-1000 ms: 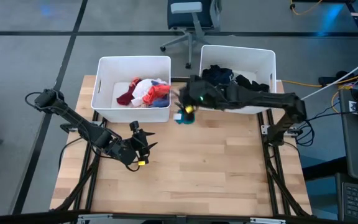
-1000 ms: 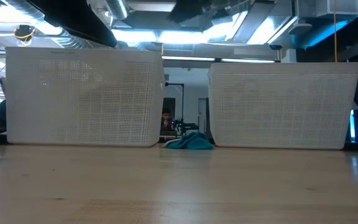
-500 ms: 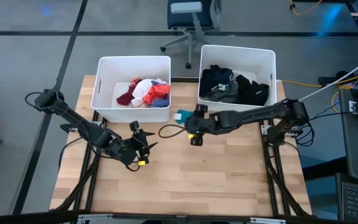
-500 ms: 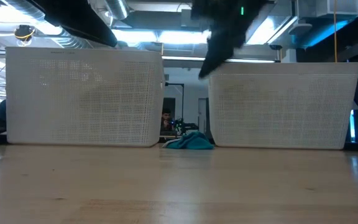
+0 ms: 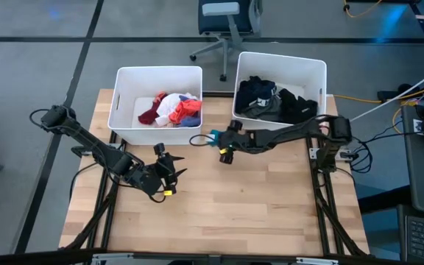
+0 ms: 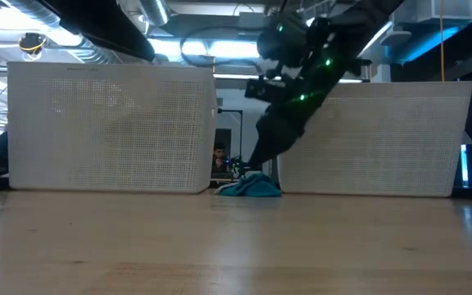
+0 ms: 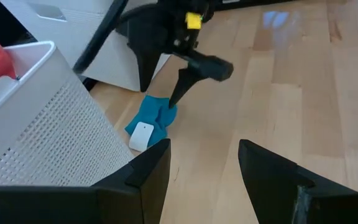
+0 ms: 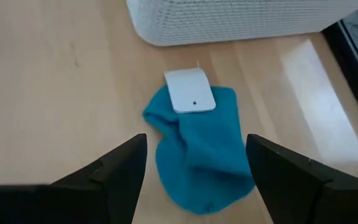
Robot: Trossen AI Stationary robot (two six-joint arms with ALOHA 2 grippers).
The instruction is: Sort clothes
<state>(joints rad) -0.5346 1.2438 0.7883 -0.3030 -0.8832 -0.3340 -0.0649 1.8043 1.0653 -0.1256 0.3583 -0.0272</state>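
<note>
Fingers (image 8: 123, 171) spread; right gripper (image 5: 225, 149) now lowered over teal garment (image 8: 197, 146).

Right gripper (image 5: 222, 149) low, fingers spread; left gripper (image 5: 169, 174) higher, idle.

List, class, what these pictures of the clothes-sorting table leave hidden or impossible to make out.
- Left bin contents: low view, mesh wall hides them.
- Black pile in the right bin: high view, garments too small to count.
- White tag on the teal garment: right wrist view, no readable print.
- Teal garment: high view, right end effector covers most.
</note>
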